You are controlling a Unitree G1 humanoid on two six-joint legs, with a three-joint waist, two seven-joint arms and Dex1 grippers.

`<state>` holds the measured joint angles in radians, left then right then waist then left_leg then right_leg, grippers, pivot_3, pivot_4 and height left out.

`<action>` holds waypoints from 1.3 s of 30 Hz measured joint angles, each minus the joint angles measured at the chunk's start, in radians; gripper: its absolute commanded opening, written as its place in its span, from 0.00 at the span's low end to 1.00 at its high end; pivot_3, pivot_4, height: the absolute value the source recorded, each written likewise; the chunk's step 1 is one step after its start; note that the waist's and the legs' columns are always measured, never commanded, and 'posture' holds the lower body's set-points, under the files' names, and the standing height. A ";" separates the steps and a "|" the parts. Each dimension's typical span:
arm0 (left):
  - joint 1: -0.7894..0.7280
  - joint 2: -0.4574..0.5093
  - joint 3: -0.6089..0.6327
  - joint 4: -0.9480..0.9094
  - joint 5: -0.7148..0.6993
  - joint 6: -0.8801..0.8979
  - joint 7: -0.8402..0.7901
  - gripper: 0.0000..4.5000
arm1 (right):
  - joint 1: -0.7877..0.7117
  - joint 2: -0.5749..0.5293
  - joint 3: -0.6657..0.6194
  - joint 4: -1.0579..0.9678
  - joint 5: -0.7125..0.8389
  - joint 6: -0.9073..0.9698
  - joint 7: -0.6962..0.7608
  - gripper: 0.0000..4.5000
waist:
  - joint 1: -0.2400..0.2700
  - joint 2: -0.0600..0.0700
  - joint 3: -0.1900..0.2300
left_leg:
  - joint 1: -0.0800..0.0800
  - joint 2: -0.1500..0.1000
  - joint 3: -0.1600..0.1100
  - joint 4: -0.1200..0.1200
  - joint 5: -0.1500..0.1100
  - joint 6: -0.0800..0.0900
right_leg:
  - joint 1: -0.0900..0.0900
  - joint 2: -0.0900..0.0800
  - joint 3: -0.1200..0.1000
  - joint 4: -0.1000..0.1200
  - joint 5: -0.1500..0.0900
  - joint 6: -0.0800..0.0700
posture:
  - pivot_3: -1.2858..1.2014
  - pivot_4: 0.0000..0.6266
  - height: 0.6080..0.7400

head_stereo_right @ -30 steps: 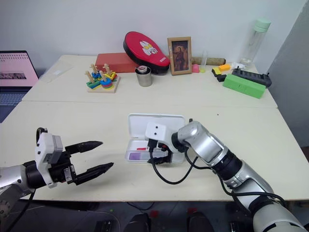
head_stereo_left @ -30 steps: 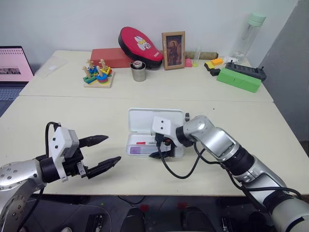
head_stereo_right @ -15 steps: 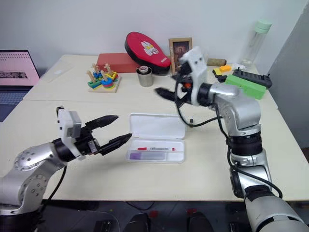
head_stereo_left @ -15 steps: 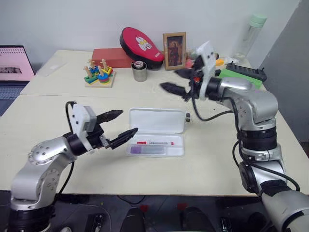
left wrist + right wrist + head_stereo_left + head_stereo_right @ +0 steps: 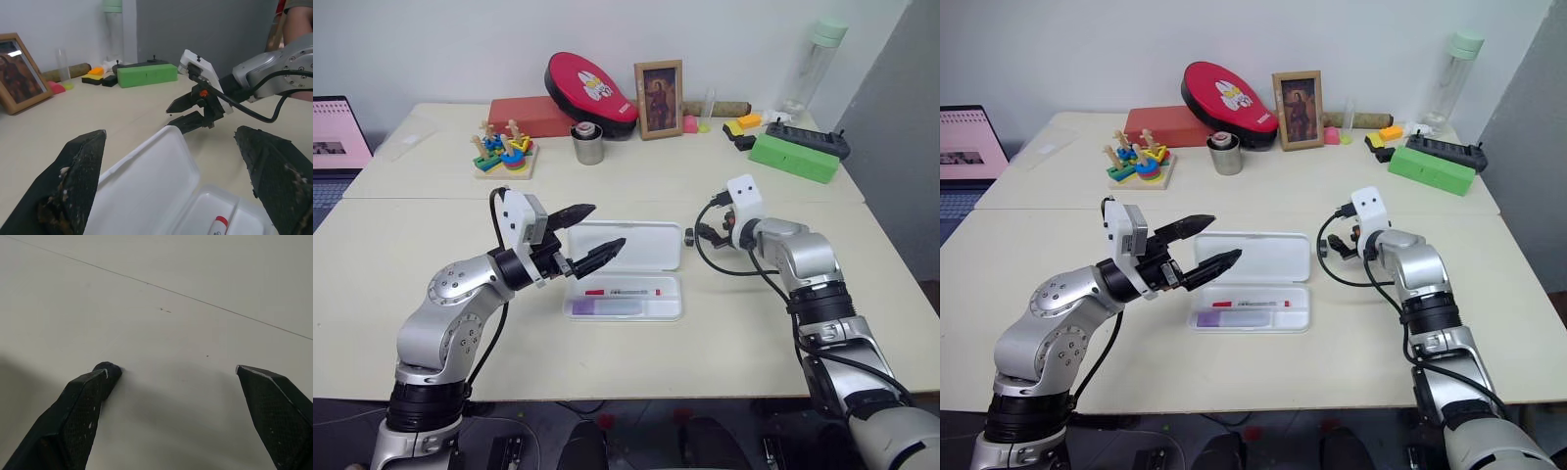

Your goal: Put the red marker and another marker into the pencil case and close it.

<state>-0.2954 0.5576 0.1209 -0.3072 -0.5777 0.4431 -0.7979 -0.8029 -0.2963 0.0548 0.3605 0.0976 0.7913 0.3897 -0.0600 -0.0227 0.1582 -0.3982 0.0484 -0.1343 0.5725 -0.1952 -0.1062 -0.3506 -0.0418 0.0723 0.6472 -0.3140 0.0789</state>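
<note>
Your spread left pincer hovers over the open flat white plastic pencil case; your right pincer gapes, empty.

arms: silver-grey metal shells, rounded joints, black bands | wrists: white box camera modules — two small dark dots on the right one | fingers: left gripper and right gripper both black, tapered, textured | cables: black, looping beside each wrist — small orange part at the right one
</note>
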 measured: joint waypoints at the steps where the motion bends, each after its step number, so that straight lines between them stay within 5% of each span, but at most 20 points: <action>1: 0.000 0.000 0.000 0.000 0.001 -0.001 0.000 1.00 | 0.001 0.004 0.000 0.004 0.001 -0.001 0.000 0.99 | 0.000 0.000 0.000 | 0.000 0.000 0.000 0.000 0.000 0.000 | 0.000 0.000 0.000 0.000 0.000 0.001 | 0.52 0.24 1.00; 13: 0.008 -0.005 -0.002 -0.002 0.002 -0.011 0.001 1.00 | 0.008 0.047 0.025 0.101 -0.024 -0.069 -0.017 0.99 | 0.003 0.000 0.000 | 0.000 0.000 0.000 0.001 0.000 0.000 | 0.001 0.000 0.000 -0.001 0.001 0.002 | 0.52 0.24 1.00; 31: 0.014 -0.009 -0.002 -0.006 0.001 -0.012 0.002 1.00 | 0.008 0.073 0.026 0.115 -0.035 -0.088 -0.023 0.09 | 0.006 0.000 0.000 | 0.001 0.000 0.000 0.001 0.000 0.000 | 0.002 0.000 0.000 -0.001 0.002 0.003 | 0.52 0.24 1.00; 39: 0.002 -0.017 -0.002 -0.006 -0.012 -0.012 0.012 1.00 | 0.008 0.064 0.004 0.118 -0.034 -0.099 -0.025 0.06 | 0.007 0.000 0.000 | 0.001 0.000 0.000 0.001 0.000 0.000 | 0.002 0.000 0.000 -0.001 0.002 0.003 | 0.52 0.24 1.00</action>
<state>-0.2930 0.5406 0.1193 -0.3136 -0.5892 0.4308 -0.7856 -0.7950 -0.2319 0.0587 0.4783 0.0640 0.6920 0.3642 -0.0534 -0.0223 0.1584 -0.3977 0.0484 -0.1345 0.5734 -0.1949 -0.1064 -0.3488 -0.0418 0.0723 0.6463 -0.3123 0.0818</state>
